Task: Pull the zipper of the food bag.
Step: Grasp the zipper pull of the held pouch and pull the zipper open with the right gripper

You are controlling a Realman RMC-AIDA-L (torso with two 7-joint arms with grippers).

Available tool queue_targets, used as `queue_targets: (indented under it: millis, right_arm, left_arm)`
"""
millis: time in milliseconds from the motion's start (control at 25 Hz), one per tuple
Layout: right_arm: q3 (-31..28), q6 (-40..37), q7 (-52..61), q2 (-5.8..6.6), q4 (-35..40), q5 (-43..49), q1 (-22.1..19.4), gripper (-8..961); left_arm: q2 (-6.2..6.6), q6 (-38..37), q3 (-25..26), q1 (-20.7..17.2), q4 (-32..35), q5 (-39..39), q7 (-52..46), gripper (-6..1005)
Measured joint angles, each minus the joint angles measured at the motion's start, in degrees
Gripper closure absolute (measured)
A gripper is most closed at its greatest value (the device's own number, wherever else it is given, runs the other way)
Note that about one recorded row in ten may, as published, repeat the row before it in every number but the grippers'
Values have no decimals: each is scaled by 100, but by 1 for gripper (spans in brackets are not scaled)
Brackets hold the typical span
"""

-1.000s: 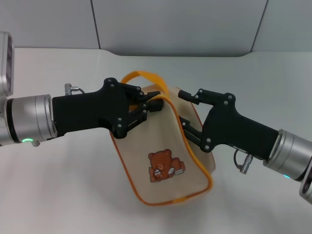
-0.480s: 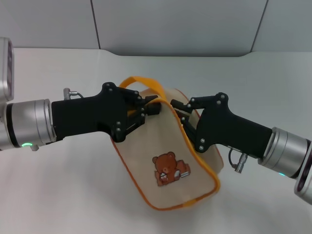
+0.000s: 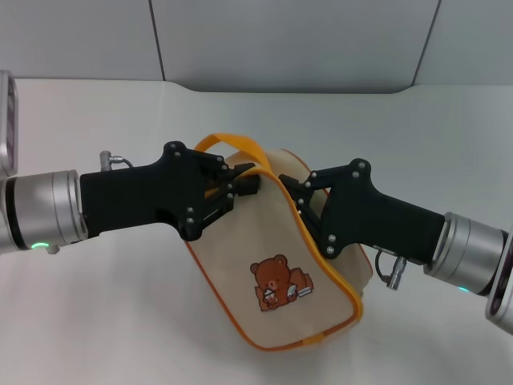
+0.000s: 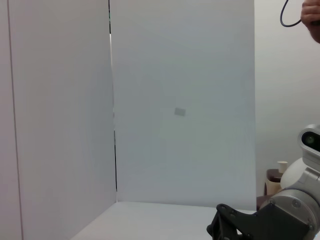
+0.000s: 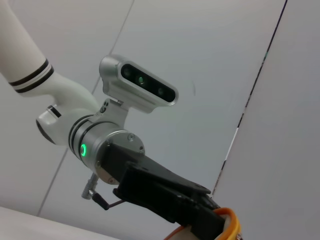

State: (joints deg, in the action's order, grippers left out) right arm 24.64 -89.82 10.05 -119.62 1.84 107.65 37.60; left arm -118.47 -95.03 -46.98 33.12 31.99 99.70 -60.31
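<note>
The food bag (image 3: 268, 241) is beige with orange piping and a brown bear on its near side. It hangs tilted between my two arms above the white table. Its orange loop handle (image 3: 230, 143) arches over the top and also shows in the right wrist view (image 5: 227, 222). My left gripper (image 3: 247, 180) is shut on the bag's top edge by the handle. My right gripper (image 3: 298, 194) is against the orange-edged seam on the bag's right side. The zipper line follows that seam; its metal pull tab is hidden behind the right gripper.
White table (image 3: 96, 321) with grey wall panels (image 3: 288, 40) behind it. The left wrist view shows bare white walls and part of the right arm (image 4: 270, 222). The right wrist view shows the left arm and its wrist camera (image 5: 140, 85).
The right gripper has moved left and closer to the bag's seam near the left gripper. The left arm has eased back slightly. The bag has shifted a little down and to the right.
</note>
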Motion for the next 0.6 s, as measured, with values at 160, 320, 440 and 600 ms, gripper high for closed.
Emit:
queue_targets:
  millis: [160,320,440,600]
  right_arm:
    - [355,-138,154,31,169,8,-175,939]
    - [1032,-464,884,42,899,12,-613,928]
    - [1585,-895,1770,46,1798,13,-1135,919]
    - [1698,-1306,2406,45,2581,25,-1616,907]
  left_arm:
    - [0,125,52,-40,0,-16,1,929]
    - [16,247,136,-78,1,-28,1,929]
    - [38,281,208,-103,0,-33,-8,929]
    - [52,346,295,-122,0,-34,-48,928]
